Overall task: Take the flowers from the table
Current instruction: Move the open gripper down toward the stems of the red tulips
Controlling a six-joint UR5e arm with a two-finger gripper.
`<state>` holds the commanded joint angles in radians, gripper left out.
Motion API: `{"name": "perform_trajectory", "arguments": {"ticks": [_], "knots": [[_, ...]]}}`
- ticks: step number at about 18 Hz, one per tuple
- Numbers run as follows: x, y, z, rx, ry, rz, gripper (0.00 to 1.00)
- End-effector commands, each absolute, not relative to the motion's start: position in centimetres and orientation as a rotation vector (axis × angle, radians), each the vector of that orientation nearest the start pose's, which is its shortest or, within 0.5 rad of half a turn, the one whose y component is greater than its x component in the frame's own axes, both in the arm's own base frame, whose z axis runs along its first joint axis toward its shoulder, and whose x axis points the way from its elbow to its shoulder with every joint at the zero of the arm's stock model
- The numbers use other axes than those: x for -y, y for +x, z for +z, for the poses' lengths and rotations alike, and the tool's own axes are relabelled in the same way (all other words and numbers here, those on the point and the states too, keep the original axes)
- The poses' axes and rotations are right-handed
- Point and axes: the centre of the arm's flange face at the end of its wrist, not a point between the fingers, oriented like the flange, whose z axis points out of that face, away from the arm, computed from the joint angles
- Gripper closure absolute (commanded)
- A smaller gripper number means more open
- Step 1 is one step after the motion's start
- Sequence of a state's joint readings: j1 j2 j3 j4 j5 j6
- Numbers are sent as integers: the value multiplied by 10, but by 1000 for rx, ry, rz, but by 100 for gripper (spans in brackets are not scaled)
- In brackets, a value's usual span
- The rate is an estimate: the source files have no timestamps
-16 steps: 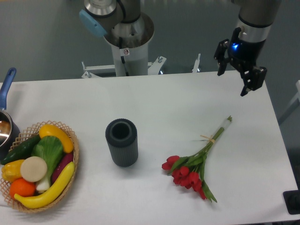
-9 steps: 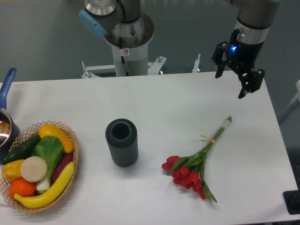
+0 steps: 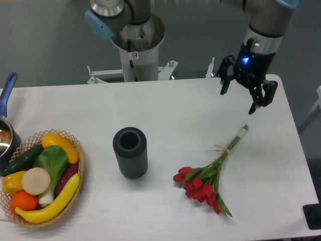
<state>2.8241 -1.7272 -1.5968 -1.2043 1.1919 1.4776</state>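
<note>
The flowers (image 3: 209,176), a small bunch of red tulips with long green stems tied with pale string, lie on the white table (image 3: 180,110) at the right, heads toward the front, stems pointing back right. My gripper (image 3: 237,100) hangs above the table's back right part, behind the stem ends and apart from them. Its two black fingers are spread open and hold nothing.
A dark ribbed cylinder vase (image 3: 130,152) stands upright left of the flowers. A wicker basket (image 3: 75,188) of fruit and vegetables sits at the front left. A pot with a blue handle (image 3: 8,88) is at the left edge. The arm's base column (image 3: 135,50) stands behind the table.
My gripper has moved left and a little forward, from over the back right corner toward the stem ends. It stays open. The flowers have not moved.
</note>
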Motion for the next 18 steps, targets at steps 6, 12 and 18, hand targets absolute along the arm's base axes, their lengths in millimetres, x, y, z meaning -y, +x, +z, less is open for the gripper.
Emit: {"name": "perform_trajectory", "arguments": {"ticks": [6,12,18], "knots": [[-384,-478,393,-369,-2729,28,0],[-398,-493,339,-318,-2787,-84,0],[-415,-500,295,-365,-2860,-62,0]]}}
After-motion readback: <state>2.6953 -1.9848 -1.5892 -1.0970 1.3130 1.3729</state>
